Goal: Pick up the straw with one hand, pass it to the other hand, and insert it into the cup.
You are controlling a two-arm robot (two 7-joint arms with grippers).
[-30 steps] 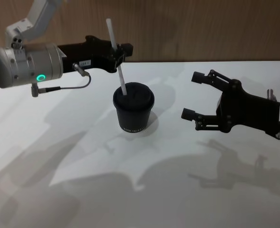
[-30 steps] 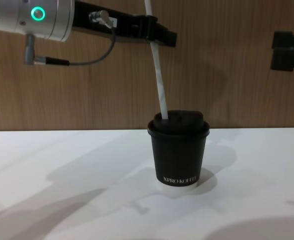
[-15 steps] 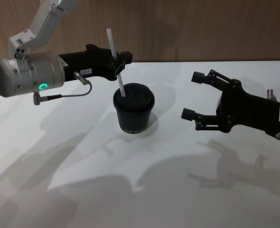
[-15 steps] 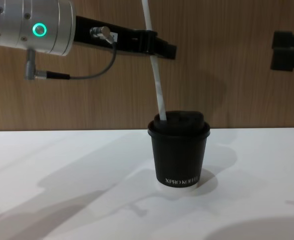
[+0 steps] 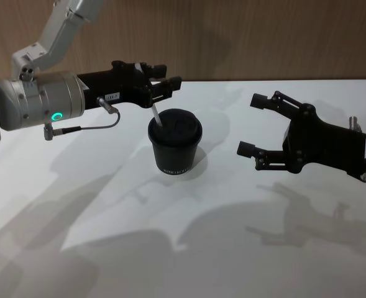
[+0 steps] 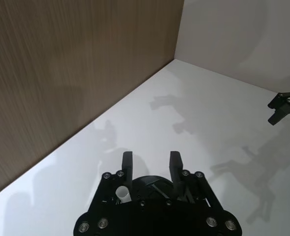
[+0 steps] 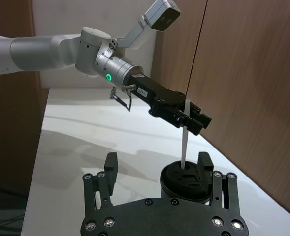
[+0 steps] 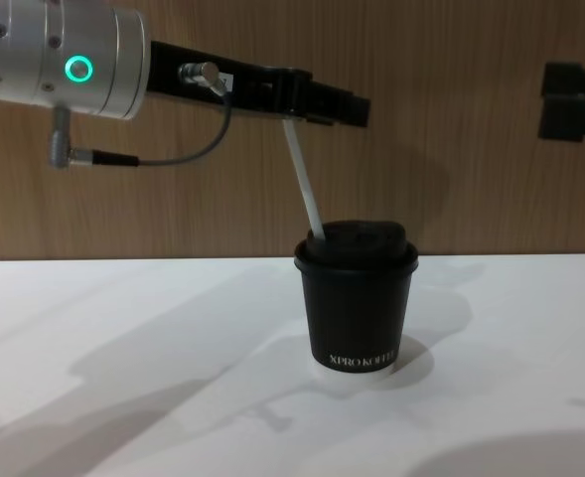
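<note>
The left tool [image 5: 161, 86] reaches in from the left above the cup [image 5: 174, 148], its silver wrist [image 5: 36, 105] lit by a green ring [image 5: 57, 115] and trailing a thin cable [image 5: 89, 123]. Its fingers [image 6: 128, 166] stand parted, with a clear gap between them in the left wrist view, and the straw [image 8: 303, 180] sits at the inner face of one finger; whether that finger still touches it cannot be told. The straw stands in the cup's domed lid [image 8: 357, 238], entering near the lid's left edge. Its long axis runs up and down but leans: from the chest view the top end tilts toward the robot's left, reaching up past the underside of the tool, while the low end goes down into the lid. In the head view only a short white length [image 5: 156, 115] shows between tool and lid. In the right wrist view the straw [image 7: 184, 137] rises nearly upright from the lid to the left tool's tips. The cup stands upright on the white worktop [image 5: 220, 217], its white lettering [image 8: 357, 359] facing the robot. The right tool [image 5: 253, 125] hangs to the right of the cup, well apart from it, fingers spread wide and holding nothing, pointing toward the cup. A wood-grain wall [image 5: 263, 37] stands behind the worktop.
</note>
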